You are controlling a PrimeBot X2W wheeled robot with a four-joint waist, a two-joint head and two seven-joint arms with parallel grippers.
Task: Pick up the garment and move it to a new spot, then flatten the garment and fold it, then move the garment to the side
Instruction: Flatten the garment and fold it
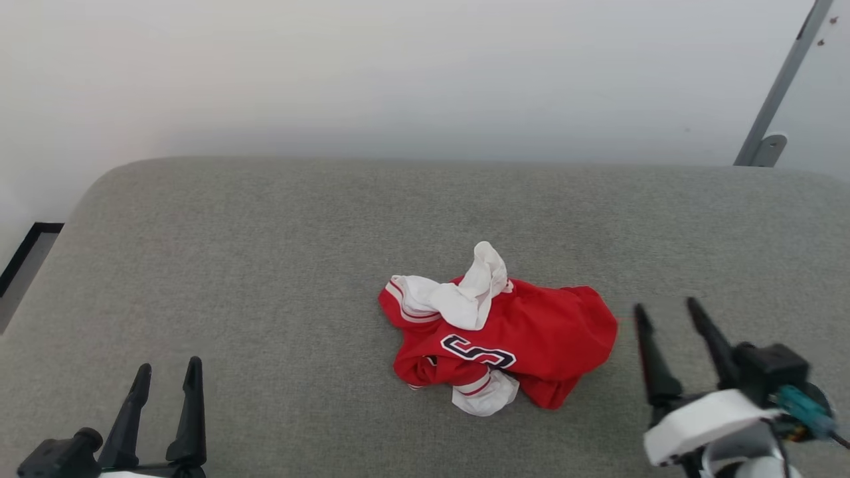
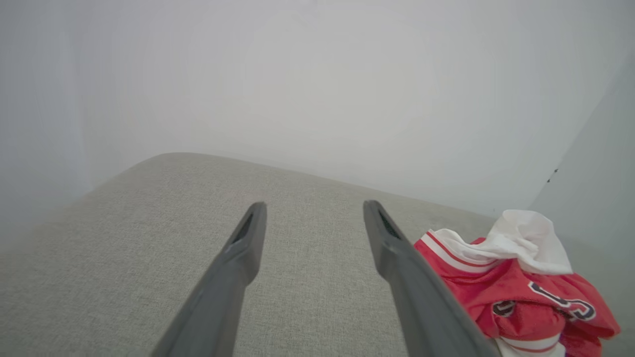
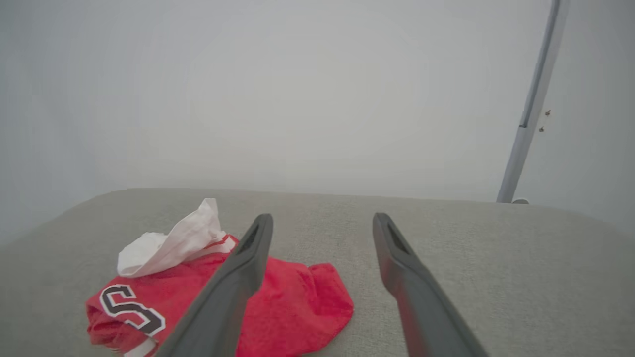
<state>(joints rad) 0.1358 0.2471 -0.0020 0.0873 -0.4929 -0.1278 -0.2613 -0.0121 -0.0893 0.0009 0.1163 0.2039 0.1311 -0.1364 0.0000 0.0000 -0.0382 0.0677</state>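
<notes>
The garment [image 1: 505,338] is a small red jersey lying crumpled in a heap at the middle of the grey cushioned surface [image 1: 265,265]. White lining sticks up from its top, and a black letter outlined in white shows on its front. My left gripper [image 1: 167,372] stands open at the lower left, well apart from it. My right gripper [image 1: 666,311] is open just right of the heap, not touching it. The garment [image 2: 521,277] lies right of my left fingers in the left wrist view. In the right wrist view the garment [image 3: 297,302] lies left of and partly behind my left finger.
A white wall rises behind the surface. A grey metal strut [image 1: 780,86] leans at the upper right, also seen as the strut [image 3: 531,109] in the right wrist view. The surface's left edge drops to a dark-framed floor strip [image 1: 26,255].
</notes>
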